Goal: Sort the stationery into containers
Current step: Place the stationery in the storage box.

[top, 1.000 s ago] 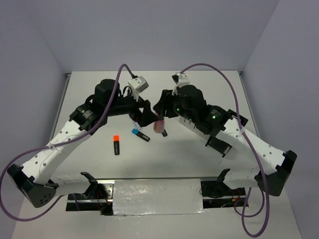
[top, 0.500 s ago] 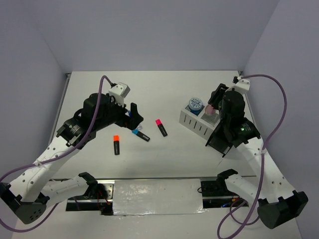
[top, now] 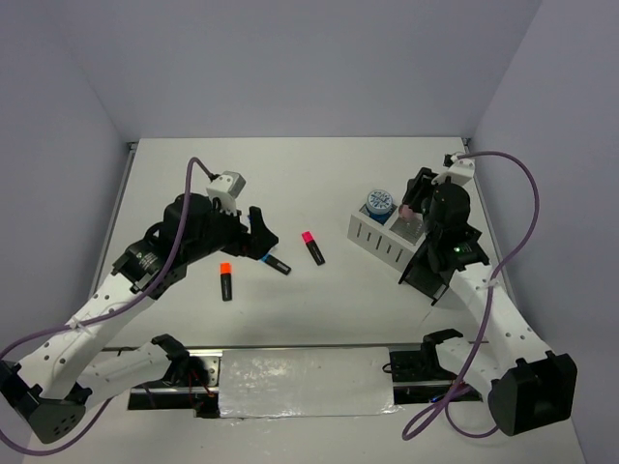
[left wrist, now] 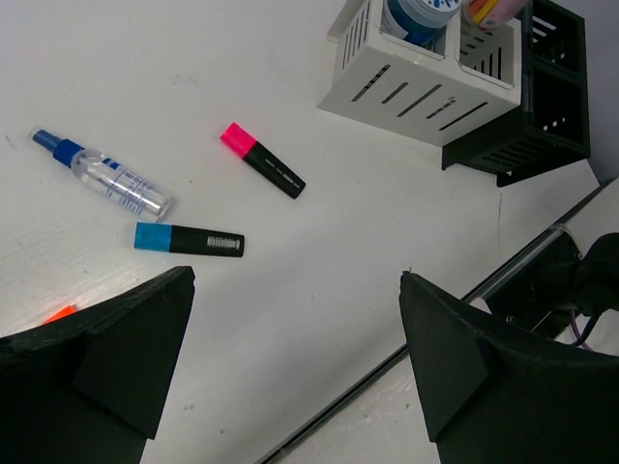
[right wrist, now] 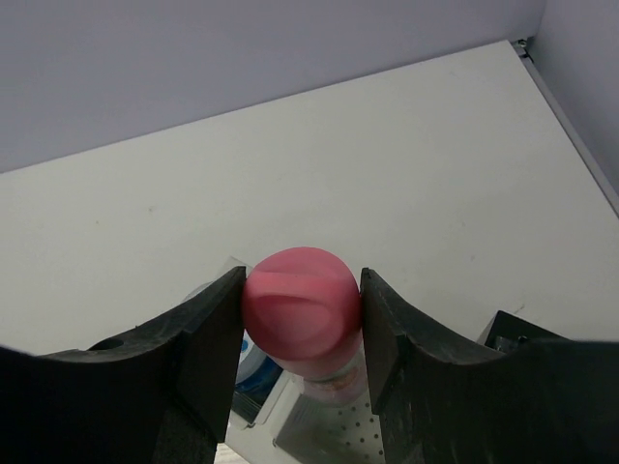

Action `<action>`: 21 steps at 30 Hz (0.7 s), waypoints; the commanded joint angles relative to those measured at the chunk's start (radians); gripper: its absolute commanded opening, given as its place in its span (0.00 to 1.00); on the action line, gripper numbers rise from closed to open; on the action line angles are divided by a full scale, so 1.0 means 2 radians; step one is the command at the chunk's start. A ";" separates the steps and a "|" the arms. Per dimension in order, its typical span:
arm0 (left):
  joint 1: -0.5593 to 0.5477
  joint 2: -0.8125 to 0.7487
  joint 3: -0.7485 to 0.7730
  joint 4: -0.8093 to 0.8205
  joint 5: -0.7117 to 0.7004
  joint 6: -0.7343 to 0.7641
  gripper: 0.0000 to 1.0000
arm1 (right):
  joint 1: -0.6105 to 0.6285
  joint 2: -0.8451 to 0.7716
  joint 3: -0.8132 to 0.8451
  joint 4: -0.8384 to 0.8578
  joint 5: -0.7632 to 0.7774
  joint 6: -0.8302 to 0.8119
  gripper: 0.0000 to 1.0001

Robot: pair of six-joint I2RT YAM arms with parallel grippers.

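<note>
Pink tube [right wrist: 300,311] only shows its cap end; the lower end is hidden, so can't tell if it rests on the white box [top: 380,238] floor. Black box [top: 431,278] is partly under the right arm. The bottle [left wrist: 103,180] is covered by the left arm in the top view. Orange highlighter [top: 225,280] is cut off in the left wrist view.

Blue tin [top: 378,203] sits in the white box's left compartment, the tube at the one beside it. Blue highlighter [top: 273,261] and pink highlighter [top: 312,247] lie mid-table.

Right gripper [right wrist: 300,309] is clamped on the tube. Left gripper [left wrist: 295,358] is spread wide, empty.

A second ago both arms met at the centre with the tube there.
</note>
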 commanded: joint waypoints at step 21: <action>0.036 0.101 0.029 0.018 -0.117 -0.103 0.99 | -0.005 -0.101 -0.112 0.029 -0.022 0.012 0.30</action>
